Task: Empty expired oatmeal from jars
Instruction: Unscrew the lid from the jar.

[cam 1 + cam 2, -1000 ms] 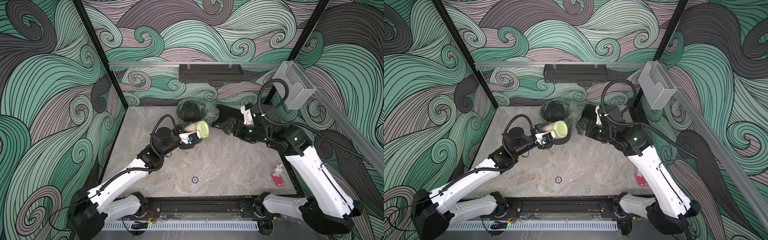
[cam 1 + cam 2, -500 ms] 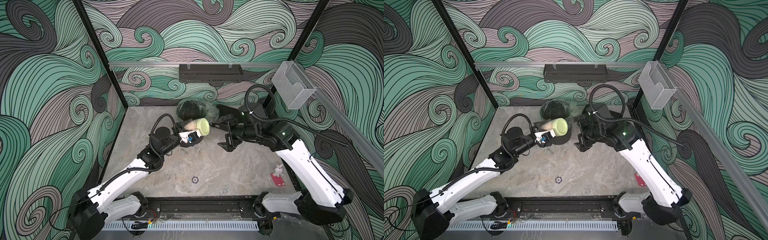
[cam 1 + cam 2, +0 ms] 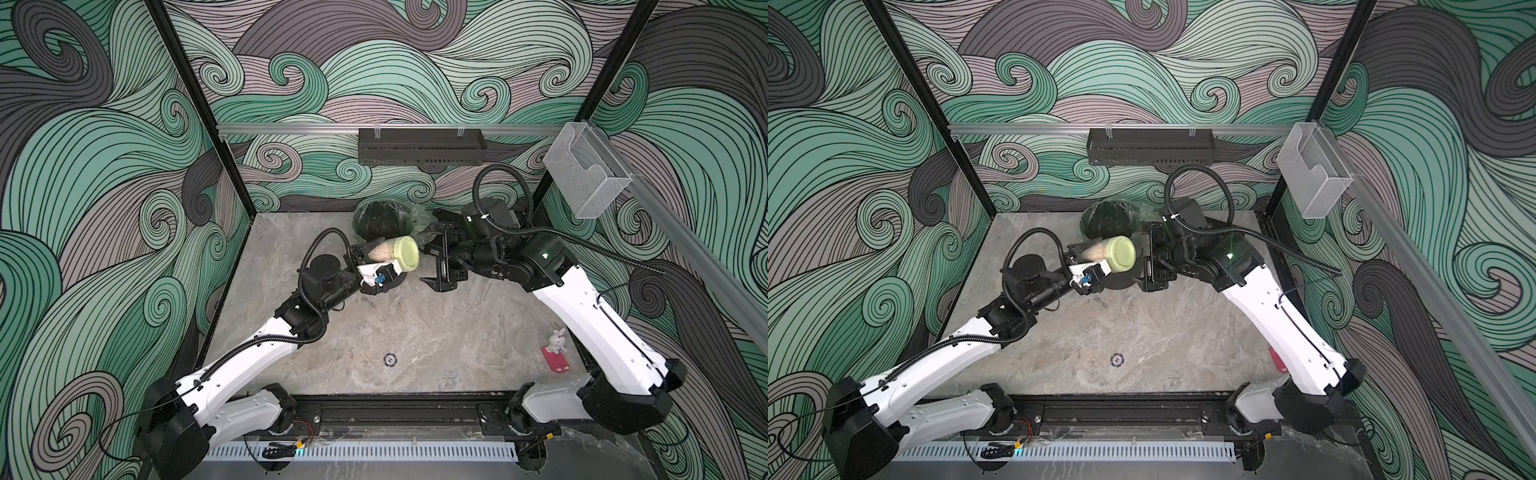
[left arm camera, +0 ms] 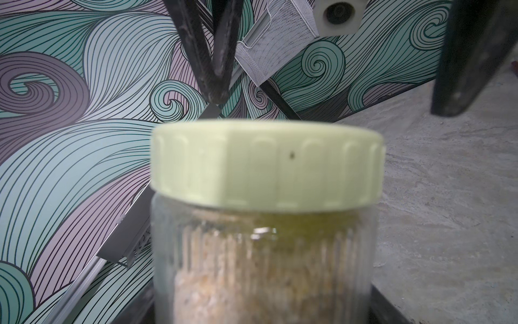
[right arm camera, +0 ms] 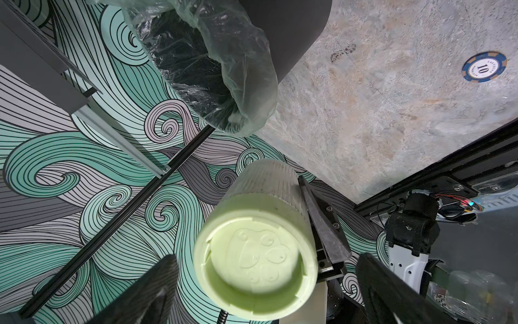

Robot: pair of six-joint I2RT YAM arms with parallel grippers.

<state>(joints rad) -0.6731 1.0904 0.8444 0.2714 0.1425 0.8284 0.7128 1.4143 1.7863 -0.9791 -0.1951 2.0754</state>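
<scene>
A small clear jar [image 3: 384, 249] with a pale yellow-green lid [image 3: 407, 254] lies on its side above the table, and my left gripper [image 3: 376, 266] is shut on its glass body. Beige oatmeal [image 4: 246, 289] fills the jar [image 4: 263, 252] behind the ribbed glass, under the closed lid [image 4: 266, 165]. My right gripper [image 3: 434, 266] faces the lid, open, its fingers [image 4: 215, 70] spread wider than the lid and a little short of it. The right wrist view looks straight onto the lid [image 5: 255, 263], which sits between the right gripper's [image 5: 266, 283] fingers. Both top views show the jar [image 3: 1096, 250].
A black round bin [image 3: 378, 216] lined with clear plastic [image 5: 241, 61] stands just behind the jar at the back of the table. A poker chip [image 3: 390, 360] lies near the front middle. A red item with a small bunny figure [image 3: 555, 357] sits at the right edge.
My right arm swung its open gripper from beside the bin round to face the lid. The left gripper held the jar almost still.
</scene>
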